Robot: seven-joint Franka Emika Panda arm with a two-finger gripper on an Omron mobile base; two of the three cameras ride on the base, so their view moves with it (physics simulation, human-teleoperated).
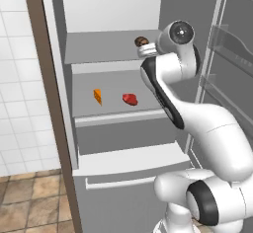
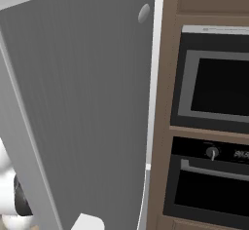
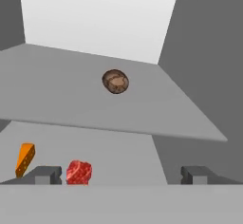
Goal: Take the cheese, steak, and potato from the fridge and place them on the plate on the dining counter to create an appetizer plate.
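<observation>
Grey shelves fill the open fridge (image 1: 118, 153), with white wall tiles to its left. Nearest in the hand view, the pincer (image 3: 118, 174) stands spread wide, holding nothing, its tips in front of the lower shelf. Just beyond them on that shelf lie the steak (image 3: 79, 172) and, further left, the cheese (image 3: 24, 159), a little apart. Farther back, on the shelf above, sits the potato (image 3: 115, 81), alone.
</observation>
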